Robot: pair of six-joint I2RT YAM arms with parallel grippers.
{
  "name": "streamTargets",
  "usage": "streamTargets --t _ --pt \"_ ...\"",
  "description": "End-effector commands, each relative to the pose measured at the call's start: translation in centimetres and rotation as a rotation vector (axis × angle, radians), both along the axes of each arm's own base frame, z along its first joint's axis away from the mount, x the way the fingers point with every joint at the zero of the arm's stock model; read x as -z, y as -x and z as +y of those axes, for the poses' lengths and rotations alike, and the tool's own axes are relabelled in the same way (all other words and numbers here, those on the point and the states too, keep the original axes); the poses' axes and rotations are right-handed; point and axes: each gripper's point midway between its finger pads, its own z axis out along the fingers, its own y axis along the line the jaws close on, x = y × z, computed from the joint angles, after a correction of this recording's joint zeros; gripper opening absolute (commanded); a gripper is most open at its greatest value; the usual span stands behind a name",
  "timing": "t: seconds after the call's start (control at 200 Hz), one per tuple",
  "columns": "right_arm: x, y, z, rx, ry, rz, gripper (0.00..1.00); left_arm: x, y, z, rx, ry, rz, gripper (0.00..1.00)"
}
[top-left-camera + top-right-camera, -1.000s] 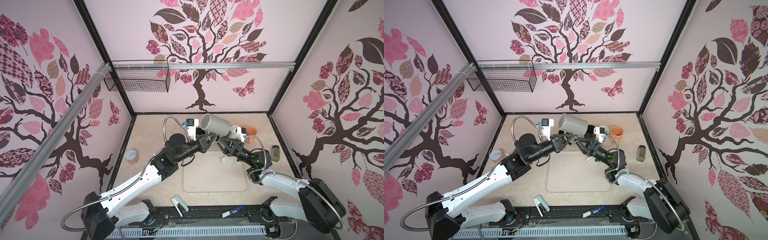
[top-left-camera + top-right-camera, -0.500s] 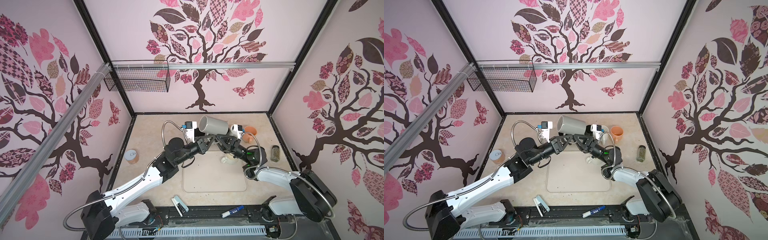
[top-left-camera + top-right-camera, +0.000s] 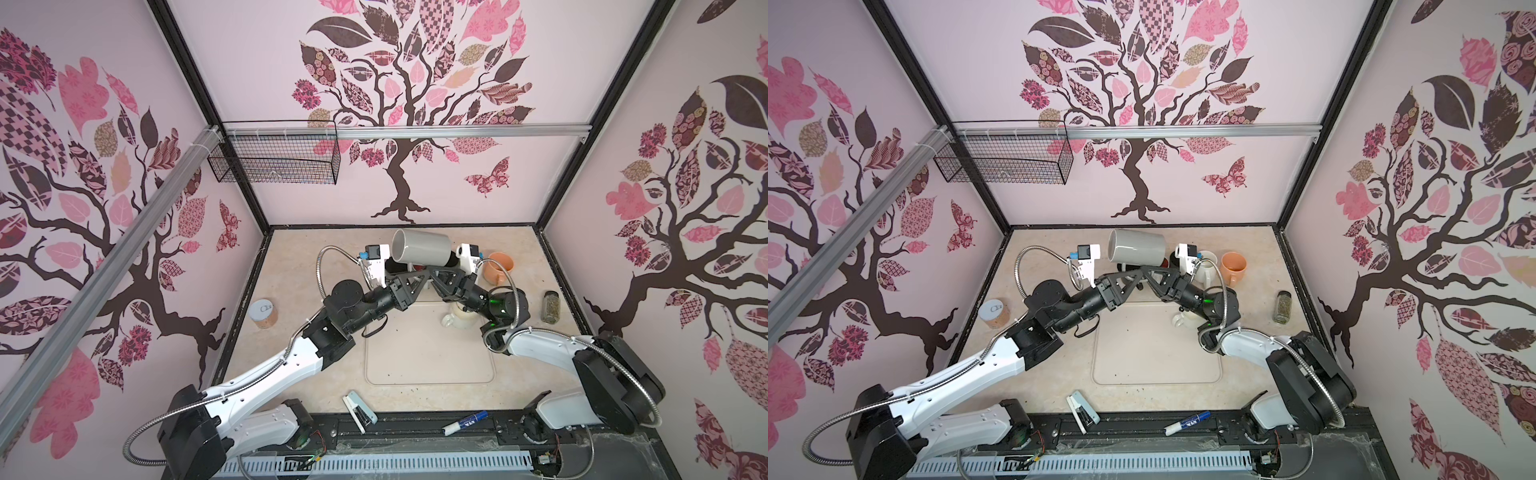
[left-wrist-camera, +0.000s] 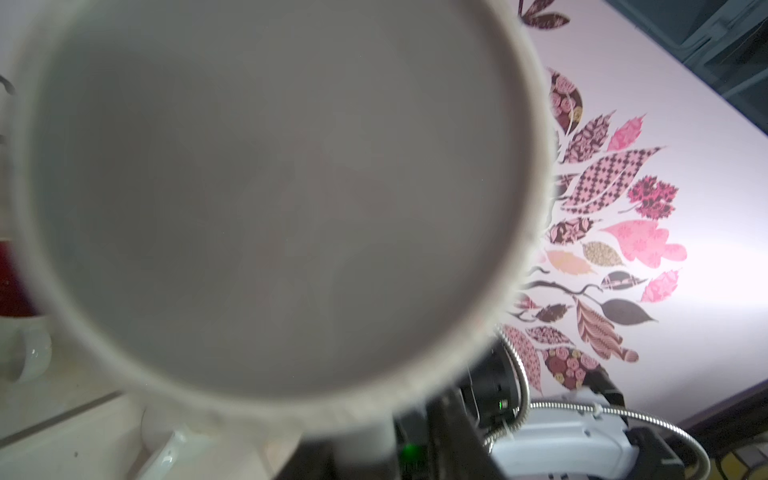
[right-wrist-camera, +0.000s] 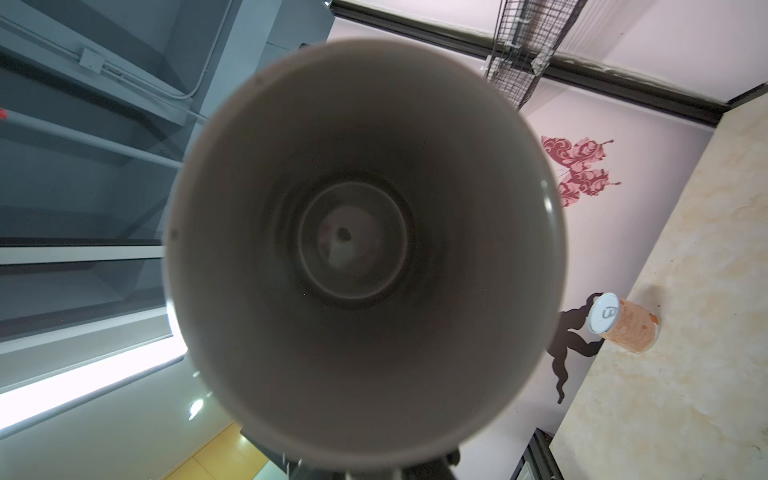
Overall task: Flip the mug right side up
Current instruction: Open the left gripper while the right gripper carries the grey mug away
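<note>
Gripping grey mug [image 3: 422,249] aloft on its side, left hand clamped beneath it, right hand alongside, spread unclear

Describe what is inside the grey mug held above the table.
Nothing: the right wrist view looks straight into the grey mug, showing bare walls and a bare bottom with a pale reflection. Its inside is hidden in both top views.

A grey mug [image 3: 422,248] hangs sideways in midair above the left gripper [image 3: 417,275] and right gripper [image 3: 439,274].
</note>
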Motion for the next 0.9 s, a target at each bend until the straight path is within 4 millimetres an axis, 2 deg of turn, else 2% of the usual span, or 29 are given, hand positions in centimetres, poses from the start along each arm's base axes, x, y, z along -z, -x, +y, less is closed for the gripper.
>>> streamTargets --t 0.0,0.035,0.11,0.215,0.315,0.435,0.515,0.625,0.755,0.895 --pt "-3.9 -1.0 -1.2 0.084 -0.065 -0.08 0.0 2.4 0.6 1.7 -0.062 -0.175 0.015 0.9" --pt "-3.9 -1.1 -1.1 0.091 -0.042 -0.086 0.0 3.1 0.2 2.7 -0.113 -0.228 0.014 0.96" --pt "-3.6 -1.3 -0.9 0.105 -0.005 -0.088 0.0 4.9 -0.4 5.6 -0.237 -0.35 0.028 0.96" --pt "-3.4 -1.4 -0.7 0.098 0.019 -0.09 0.0 6.0 -0.2 9.4 -0.352 -0.431 0.007 0.96" --pt "-2.9 -1.5 -0.3 0.089 0.044 -0.087 0.0 6.8 0.6 11.7 -0.381 -0.461 0.014 0.96" --pt "-1.6 -2.3 0.7 0.088 0.156 -0.055 0.0 9.5 1.2 14.1 -0.411 -0.691 0.086 0.96" --pt "-0.6 -3.0 1.5 0.102 0.282 -0.045 0.0 11.0 1.6 15.0 -0.41 -0.781 0.109 0.96" --pt "1.0 -4.1 2.3 0.164 0.494 -0.037 0.0 12.2 1.8 15.5 -0.418 -0.787 0.119 0.96" --pt "0.9 -4.6 3.6 0.248 0.724 -0.098 0.0 12.9 2.2 15.6 -0.414 -0.751 0.134 0.96" --pt "0.8 -5.7 4.4 0.325 0.887 -0.131 0.0 13.6 2.9 15.5 -0.391 -0.706 0.139 0.96"
